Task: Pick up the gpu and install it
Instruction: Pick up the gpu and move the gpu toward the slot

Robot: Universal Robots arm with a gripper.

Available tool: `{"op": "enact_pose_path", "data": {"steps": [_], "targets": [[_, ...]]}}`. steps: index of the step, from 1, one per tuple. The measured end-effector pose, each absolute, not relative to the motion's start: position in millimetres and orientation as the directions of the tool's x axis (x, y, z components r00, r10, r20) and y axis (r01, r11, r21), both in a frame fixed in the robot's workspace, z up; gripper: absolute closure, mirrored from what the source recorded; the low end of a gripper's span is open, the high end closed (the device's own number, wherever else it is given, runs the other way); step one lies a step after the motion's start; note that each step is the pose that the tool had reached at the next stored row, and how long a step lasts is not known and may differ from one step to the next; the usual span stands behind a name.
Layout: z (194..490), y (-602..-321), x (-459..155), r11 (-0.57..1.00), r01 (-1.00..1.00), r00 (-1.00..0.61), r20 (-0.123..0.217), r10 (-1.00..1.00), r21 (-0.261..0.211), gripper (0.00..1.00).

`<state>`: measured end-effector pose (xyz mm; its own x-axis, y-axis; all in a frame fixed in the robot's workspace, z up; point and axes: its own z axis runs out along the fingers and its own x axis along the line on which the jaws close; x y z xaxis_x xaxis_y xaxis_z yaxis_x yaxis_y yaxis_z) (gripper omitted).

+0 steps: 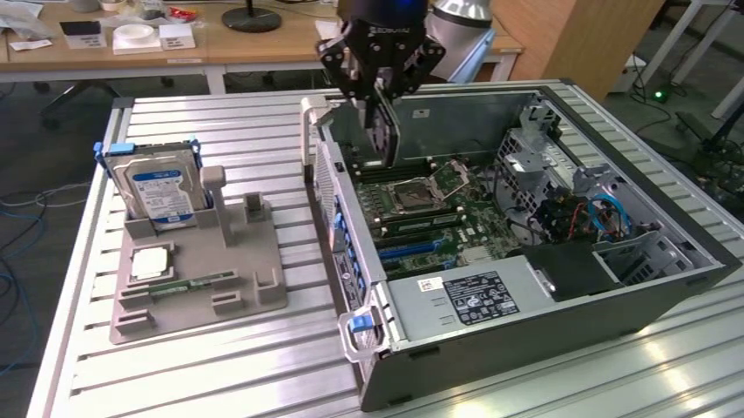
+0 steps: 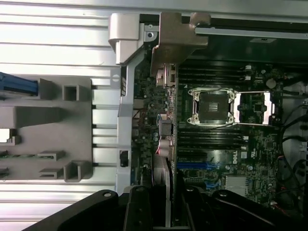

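1. Exterior view: high, beyond the table's [image 1: 233,122] near edge, angled down across the whole top, mid distance.
2. Wrist view: close, straight down past gripper [image 2: 165,204], above the case [image 2: 126,120] side wall.
3. Shared: motherboard [image 1: 433,213] [image 2: 216,144], grey fixture [image 1: 250,279] [image 2: 43,120].

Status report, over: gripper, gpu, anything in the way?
Gripper shut on gpu. Card upright over motherboard in open case, apparently not seated. Nothing seen between card and board.

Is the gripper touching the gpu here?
Touching. The exterior view shows the gripper clamped on the gpu, which hangs upright above the case.
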<state>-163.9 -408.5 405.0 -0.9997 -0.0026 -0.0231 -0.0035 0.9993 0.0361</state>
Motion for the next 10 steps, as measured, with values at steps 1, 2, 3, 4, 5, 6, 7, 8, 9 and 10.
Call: {"op": "enact_pose_path", "data": {"steps": [1, 2, 3, 4, 5, 6, 7, 8, 9, 10], "targets": [[404.9, -408.5, -159.9, 0.999, -0.004, -1.000, -0.023, -0.003, 0.036, 0.73], [404.9, -408.6, -156.2, 0.999, -0.004, -1.000, -0.023, -0.003, 0.036, 0.73], [404.9, -408.6, -153.0, 0.999, -0.004, -1.000, -0.022, -0.003, 0.036, 0.73], [404.9, -408.5, -150.2, 0.999, -0.003, -1.000, -0.021, -0.003, 0.036, 0.73], [404.9, -408.5, -147.6, 0.999, -0.003, -1.000, -0.021, -0.003, 0.036, 0.73], [404.9, -408.6, -145.2, 0.999, -0.003, -1.000, -0.020, -0.003, 0.036, 0.73], [404.9, -408.6, -142.5, 0.999, -0.003, -1.000, -0.019, -0.003, 0.036, 0.73], [404.9, -408.6, -138.8, 0.999, -0.003, -1.000, -0.019, -0.003, 0.036, 0.73], [404.9, -408.6, -135.2, 0.999, -0.003, -1.000, -0.018, -0.003, 0.036, 0.73], [404.8, -408.5, -131.7, 0.999, -0.003, -1.000, -0.018, -0.003, 0.036, 0.73]]}}
